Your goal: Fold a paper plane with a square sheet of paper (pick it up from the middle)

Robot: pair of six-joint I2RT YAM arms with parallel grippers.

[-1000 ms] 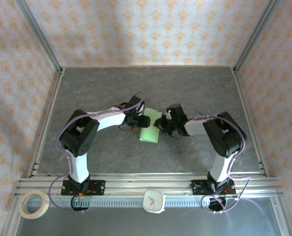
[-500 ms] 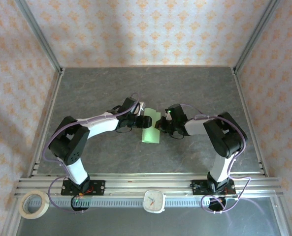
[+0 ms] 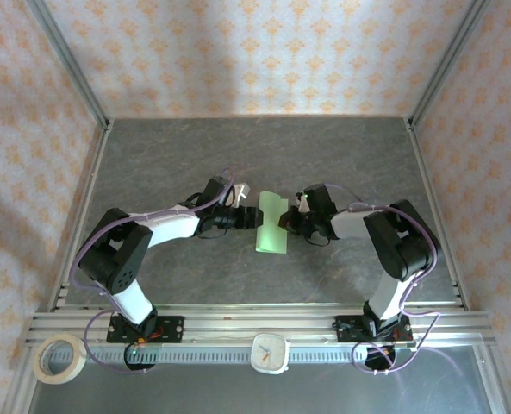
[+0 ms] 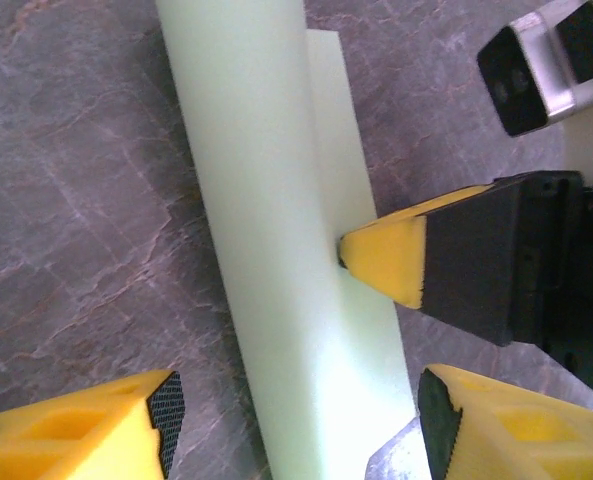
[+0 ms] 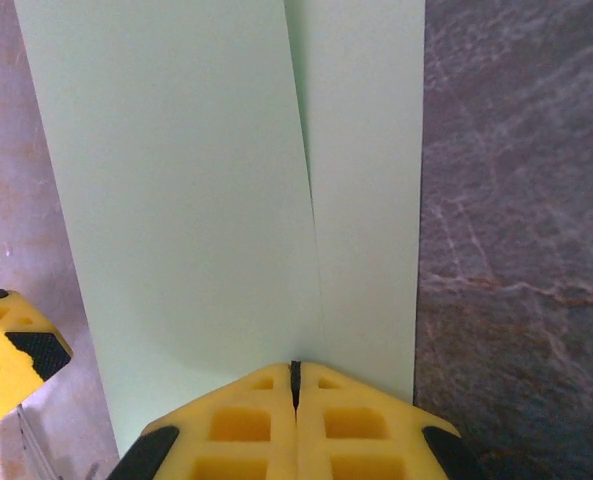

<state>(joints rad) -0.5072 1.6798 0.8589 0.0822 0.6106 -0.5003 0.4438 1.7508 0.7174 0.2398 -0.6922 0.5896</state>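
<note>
Left tool point(image 4: 301, 402) backed off, jaws apart; right tool point(image 5: 296, 375) stays clamped on folded paper point(image 3: 271, 226).

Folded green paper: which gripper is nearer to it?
Right. The right gripper is shut on an edge of the folded green paper; the left gripper is open, fingers straddling it, not closed on it.

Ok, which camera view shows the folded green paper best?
The right wrist view: the green paper is large, both layers and their overlapping edge clear, with the right gripper shut on it. The left wrist view shows a strip of it between the fingers of the open left gripper. The top view shows it nearly whole but small.
</note>
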